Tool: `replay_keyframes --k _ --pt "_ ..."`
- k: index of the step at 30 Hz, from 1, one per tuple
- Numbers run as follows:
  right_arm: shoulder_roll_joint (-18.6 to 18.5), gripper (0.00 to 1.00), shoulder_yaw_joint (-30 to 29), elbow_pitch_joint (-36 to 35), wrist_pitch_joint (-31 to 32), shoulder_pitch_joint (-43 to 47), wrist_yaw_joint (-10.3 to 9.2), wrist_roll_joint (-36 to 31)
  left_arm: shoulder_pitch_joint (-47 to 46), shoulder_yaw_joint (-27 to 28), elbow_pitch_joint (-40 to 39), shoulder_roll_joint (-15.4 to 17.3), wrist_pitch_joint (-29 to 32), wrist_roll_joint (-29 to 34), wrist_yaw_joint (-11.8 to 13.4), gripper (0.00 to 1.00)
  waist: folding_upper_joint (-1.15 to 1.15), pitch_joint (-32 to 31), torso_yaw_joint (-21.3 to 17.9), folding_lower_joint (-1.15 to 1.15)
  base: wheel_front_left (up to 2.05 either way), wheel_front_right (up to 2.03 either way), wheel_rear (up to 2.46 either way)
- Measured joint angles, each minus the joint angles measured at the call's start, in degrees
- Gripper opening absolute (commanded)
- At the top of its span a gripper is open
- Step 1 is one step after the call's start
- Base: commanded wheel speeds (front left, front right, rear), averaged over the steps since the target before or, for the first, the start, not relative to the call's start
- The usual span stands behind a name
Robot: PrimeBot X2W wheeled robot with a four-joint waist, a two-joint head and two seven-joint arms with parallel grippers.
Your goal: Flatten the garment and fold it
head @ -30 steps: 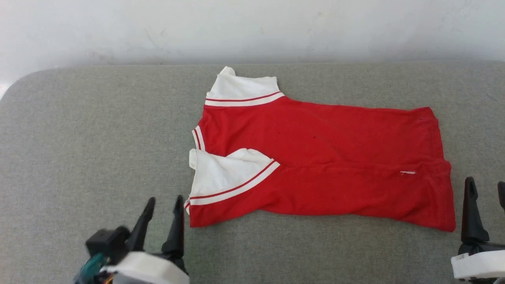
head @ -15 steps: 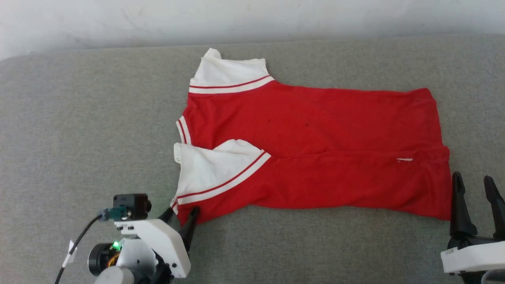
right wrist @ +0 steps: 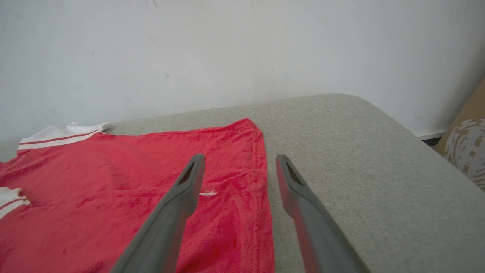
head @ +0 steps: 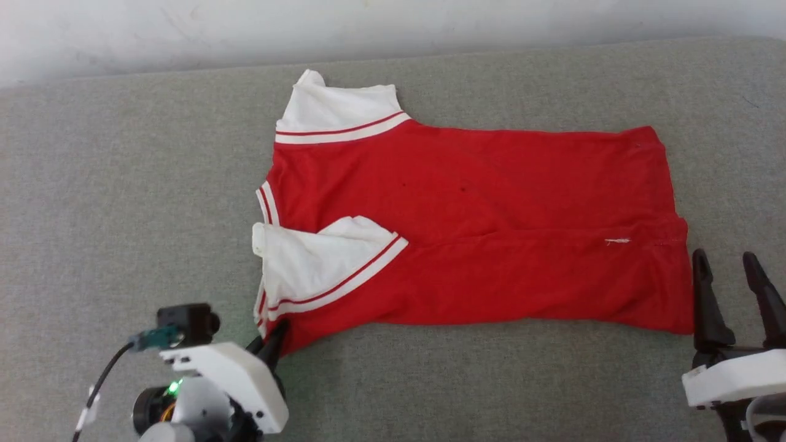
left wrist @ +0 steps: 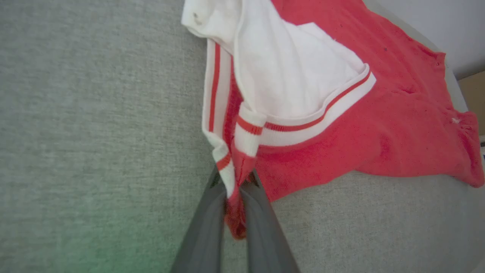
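Note:
The garment (head: pixel 479 239), red with white striped-trim sleeves, lies spread sideways on the grey padded table (head: pixel 123 184), collar end to the left, its near long edge folded over. My left gripper (head: pixel 273 341) is shut on the garment's near left corner; in the left wrist view its fingers (left wrist: pixel 261 212) pinch a red fold (left wrist: pixel 235 212) of the garment (left wrist: pixel 341 125). My right gripper (head: pixel 731 276) stands open just past the hem's near right corner. In the right wrist view the right gripper (right wrist: pixel 237 161) hovers over the hem (right wrist: pixel 261 182), nothing between its fingers.
A pale wall (head: pixel 393 24) runs behind the table's far edge. The table's rounded right end (right wrist: pixel 398 136) drops off near a cardboard box (right wrist: pixel 466 148). Bare grey surface lies left of and in front of the garment.
The left gripper went down to the garment's near left corner and shut on it. The right gripper stayed open by the hem. The head camera shifted, so the whole picture moved.

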Motion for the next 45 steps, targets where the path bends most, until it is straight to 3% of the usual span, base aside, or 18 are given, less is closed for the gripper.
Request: replay_keyframes --k 9,21,22,23,29,34,45 --pt "-0.2 1.0 -1.7 1.0 18.9 1.2 0.01 -0.4 5.5 1.8 -5.0 -0.5 -2.0 -1.9 1.4 0.0 0.0 0.7 1.4 0.0 0.0 0.0 0.0" --pt "0.3 1.0 -3.4 4.2 28.4 -1.6 0.01 -1.5 2.1 0.5 -4.6 -1.4 -2.2 -2.0 0.2 0.0 0.0 4.1 2.7 -0.01 0.0 0.0 0.0" --pt "0.3 0.58 -3.4 4.3 29.2 -2.1 0.01 -1.2 1.8 0.4 -4.6 -1.4 -2.2 -2.0 0.2 0.0 0.0 4.3 2.8 -0.01 0.0 0.0 0.0" --pt "0.3 0.0 -3.5 4.3 29.8 -2.5 0.0 -0.7 1.6 0.4 -4.6 -1.4 -2.2 -2.0 0.2 0.0 0.0 4.5 2.8 -0.01 0.0 0.0 0.0" --pt "0.6 0.0 -2.9 2.8 31.8 -4.0 -0.01 1.2 1.5 1.2 -4.9 -1.0 -1.7 -3.6 -0.4 0.0 0.0 4.4 2.8 0.0 0.0 0.0 0.0" --pt "0.4 0.0 -3.2 -1.1 33.4 -3.3 0.01 2.2 3.9 4.0 -8.0 1.4 -1.3 -4.1 0.5 0.0 0.0 2.7 2.7 0.0 0.0 0.0 0.0" --pt "1.2 0.0 -7.9 -7.2 42.2 7.9 0.07 5.1 16.8 4.2 -15.4 1.3 2.0 -7.6 3.1 0.0 0.0 -0.4 3.0 -0.01 0.0 0.0 0.0"
